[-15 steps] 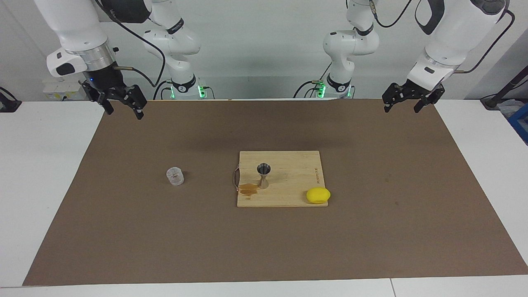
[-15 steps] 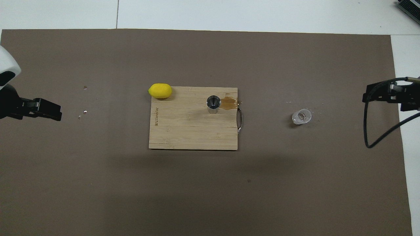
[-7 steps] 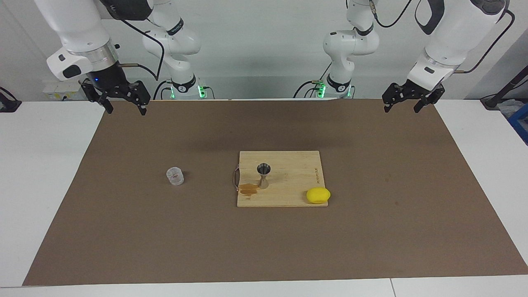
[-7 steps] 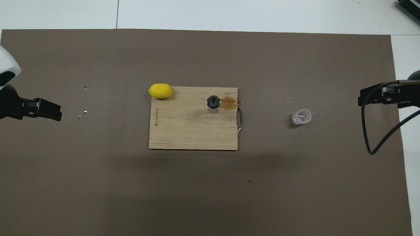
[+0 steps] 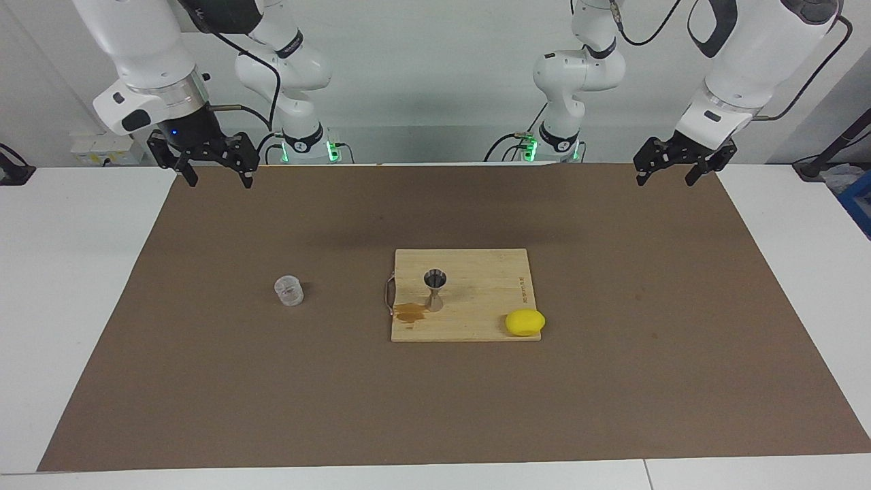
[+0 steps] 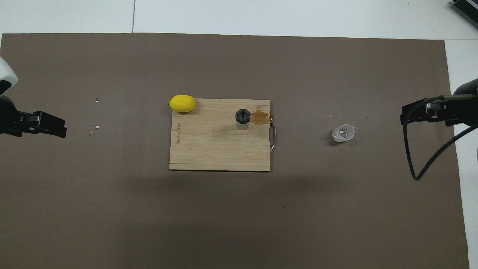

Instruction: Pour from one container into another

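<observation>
Mat [image 5: 272, 381]: brown, under board [image 5: 476, 272].
Jigger [image 5: 435, 288]: upright on board.
Cup [image 5: 288, 290]: on mat.
Left gripper [image 5: 666, 173]: raised, wide, empty.
Right gripper [image 5: 219, 175]: raised, wide, empty.

surface: white table [image 5: 81, 272] lying under brown mat [image 5: 272, 395] | mid-frame: wooden board [image 5: 476, 299] sitting on mat | centre-left: clear cup [image 5: 288, 290] standing on mat

A pale striped wooden board [image 5: 476, 299] lies on a plain brown mat [image 5: 204, 381]. On the board are a shiny steel jigger [image 5: 435, 290], a brown stain [image 5: 409, 312] and a yellow lump [image 5: 524, 322]; beside the board stands a clear cup [image 5: 288, 290].
</observation>
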